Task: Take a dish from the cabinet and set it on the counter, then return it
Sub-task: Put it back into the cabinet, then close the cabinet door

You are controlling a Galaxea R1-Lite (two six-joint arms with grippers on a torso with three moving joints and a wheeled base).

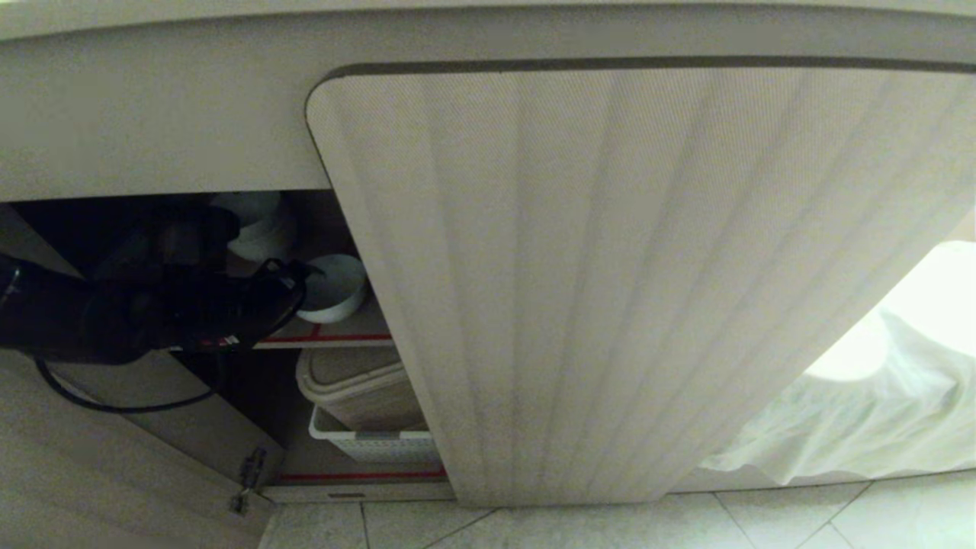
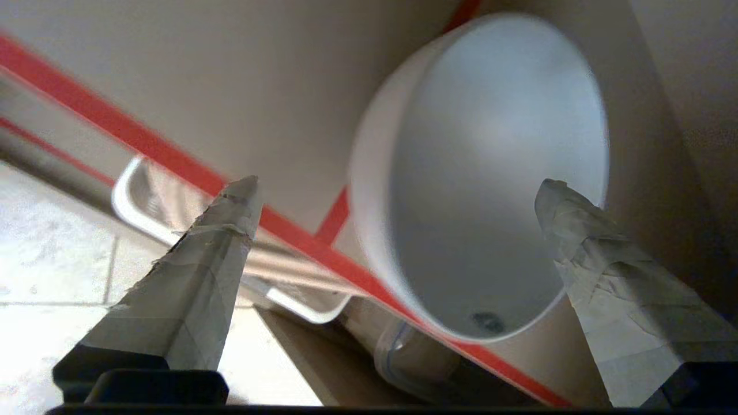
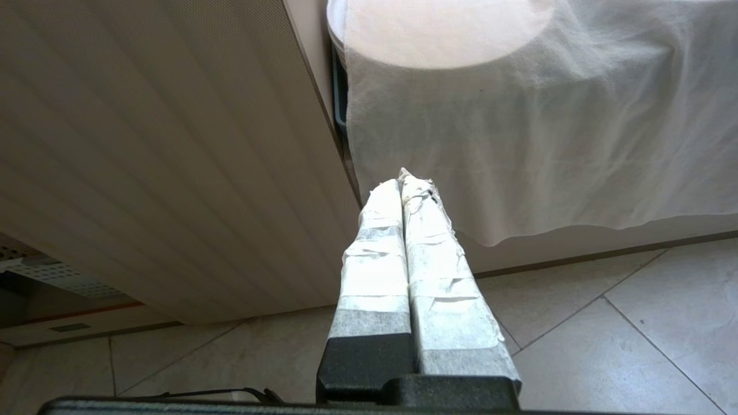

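Note:
The dish (image 1: pixel 335 288), a small white deep bowl, sits on the cabinet's upper red-edged shelf (image 1: pixel 335 336), just left of the shut fluted door (image 1: pixel 610 290). My black left arm reaches into the open cabinet from the left and ends right beside the bowl. In the left wrist view my left gripper (image 2: pixel 398 190) is open, its taped fingers (image 2: pixel 225 236) spread wide. The dish (image 2: pixel 490 173) lies just ahead of them, and nothing is gripped. My right gripper (image 3: pixel 406 181) is shut and empty, parked low over the floor. The counter is out of view.
A stack of like white bowls (image 1: pixel 259 221) stands behind the dish. Below the shelf are a beige lidded container (image 1: pixel 358 385) and a white perforated basket (image 1: pixel 374 442). The opened door with its hinge (image 1: pixel 248 476) hangs at lower left. A white cloth (image 1: pixel 862 396) drapes at right, over a tiled floor (image 1: pixel 610 526).

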